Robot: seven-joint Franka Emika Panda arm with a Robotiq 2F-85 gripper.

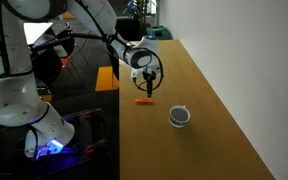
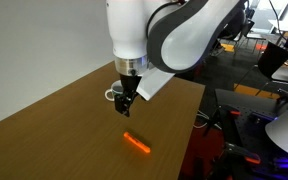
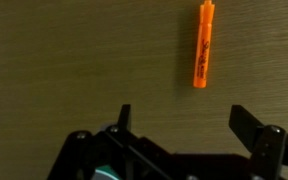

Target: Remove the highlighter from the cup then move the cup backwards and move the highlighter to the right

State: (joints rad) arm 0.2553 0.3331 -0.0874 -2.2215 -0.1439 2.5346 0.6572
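The orange highlighter [image 1: 144, 101] [image 2: 136, 143] [image 3: 202, 45] lies flat on the wooden table, outside the cup. The small white cup [image 1: 180, 117] [image 2: 114, 94] with its dark inside stands upright on the table, apart from the highlighter; in an exterior view the gripper partly hides it. My gripper [image 1: 148, 86] [image 2: 128, 107] [image 3: 184, 118] hovers above the table near the highlighter, open, with nothing between its fingers. In the wrist view the highlighter lies beyond the fingertips, toward the upper right, and the cup is partly in view at the bottom left.
The long wooden table [image 1: 194, 140] runs beside a white wall [image 1: 244, 50]. Its open edge drops to the floor, where the robot base [image 1: 24, 110] stands. Office chairs and equipment [image 2: 274, 60] sit beyond the table's far side.
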